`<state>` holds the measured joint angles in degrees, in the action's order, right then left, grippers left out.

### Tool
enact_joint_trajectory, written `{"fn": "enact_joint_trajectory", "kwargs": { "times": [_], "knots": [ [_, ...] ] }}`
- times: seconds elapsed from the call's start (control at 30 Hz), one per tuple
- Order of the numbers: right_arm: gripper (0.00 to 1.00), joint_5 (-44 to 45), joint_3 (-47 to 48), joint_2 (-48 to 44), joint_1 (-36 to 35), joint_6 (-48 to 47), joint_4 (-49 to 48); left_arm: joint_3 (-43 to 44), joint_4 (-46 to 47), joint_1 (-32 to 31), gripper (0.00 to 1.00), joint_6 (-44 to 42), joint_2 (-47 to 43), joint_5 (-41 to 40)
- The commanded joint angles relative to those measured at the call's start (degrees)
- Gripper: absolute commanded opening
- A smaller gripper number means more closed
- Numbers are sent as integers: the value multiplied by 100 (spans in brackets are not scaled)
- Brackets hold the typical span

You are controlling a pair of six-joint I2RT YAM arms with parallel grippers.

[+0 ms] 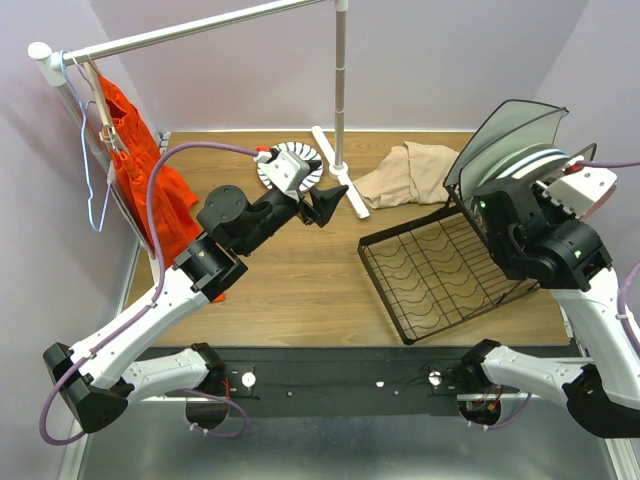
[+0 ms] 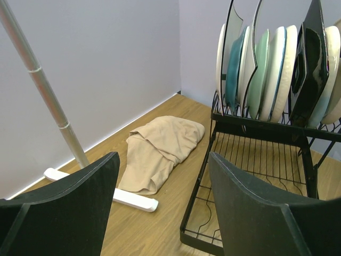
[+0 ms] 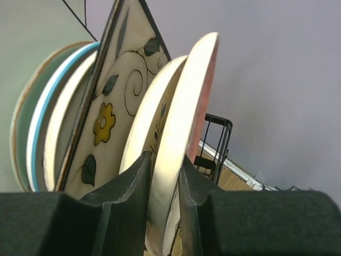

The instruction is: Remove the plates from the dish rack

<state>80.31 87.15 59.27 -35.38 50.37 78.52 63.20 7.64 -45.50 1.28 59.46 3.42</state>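
Bent over the black wire dish rack, the right gripper pinches 1 glossy cream round plate; left gripper hovers, spread wide.

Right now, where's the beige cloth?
In the top view, the beige cloth lies far back on the table, right of centre, between the white rail foot and the dish rack.

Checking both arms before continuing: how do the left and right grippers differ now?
The left gripper is open and empty; the right gripper is shut on a cream round plate. The left gripper hangs over the table, short of the dish rack; the right gripper is among its plates.
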Motion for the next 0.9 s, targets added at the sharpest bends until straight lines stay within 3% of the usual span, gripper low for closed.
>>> {"fn": "enact_joint_trajectory", "kwargs": {
  "times": [0.0,0.37,0.87],
  "knots": [
    [1,468,609,85,-48,-949,-521,-62,150,-30,77,-93,-84,-105],
    [1,398,1374,234,-48,-1916,-988,-71,150,-30,77,-93,-137,-166],
    [1,257,1998,410,-48,-2391,-1076,-80,150,-30,77,-101,-180,-219]
  ]
}}
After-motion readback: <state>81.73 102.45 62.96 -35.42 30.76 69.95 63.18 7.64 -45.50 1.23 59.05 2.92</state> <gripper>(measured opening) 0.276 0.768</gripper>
